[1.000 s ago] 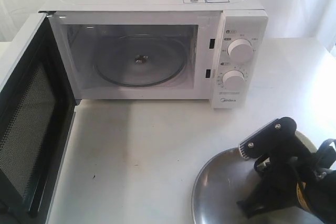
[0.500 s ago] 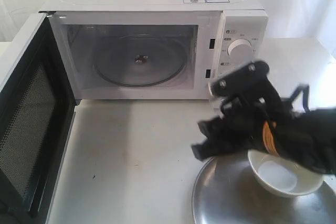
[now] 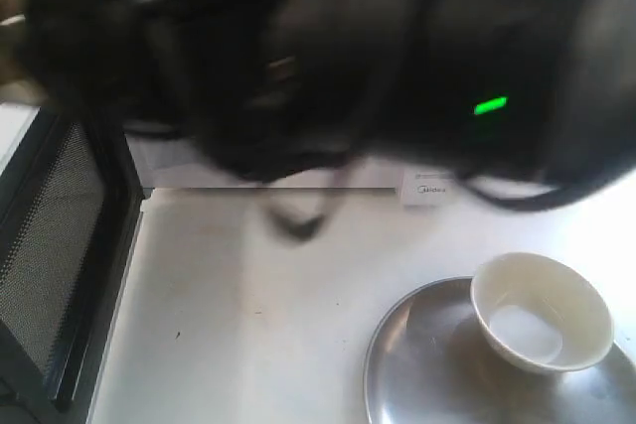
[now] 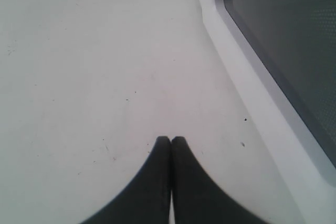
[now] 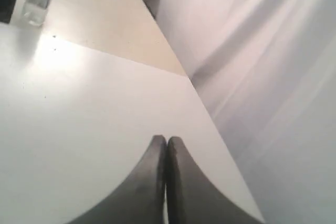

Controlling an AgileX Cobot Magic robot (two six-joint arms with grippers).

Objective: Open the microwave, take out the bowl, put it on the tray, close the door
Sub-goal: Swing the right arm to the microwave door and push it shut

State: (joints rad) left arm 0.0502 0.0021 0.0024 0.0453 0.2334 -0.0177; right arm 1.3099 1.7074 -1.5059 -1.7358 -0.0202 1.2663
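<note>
The door (image 3: 60, 275) is wide open at left, with the left gripper (image 4: 170, 140) pinched together, empty, near it (a blurred arm (image 3: 348, 47) hides most of the microwave (image 3: 427, 189)). The bowl (image 3: 542, 310) sits on the tray (image 3: 417, 364), right gripper (image 5: 166, 140) closed on nothing. Now it's the door: push its outer face smoothly until it latches.

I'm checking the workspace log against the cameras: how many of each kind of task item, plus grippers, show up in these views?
microwave: 1, mostly hidden behind a blurred arm, its door open
bowl: 1, sitting on the tray
tray: 1
grippers: 2, left gripper and right gripper, both shut
Total: 5
</note>
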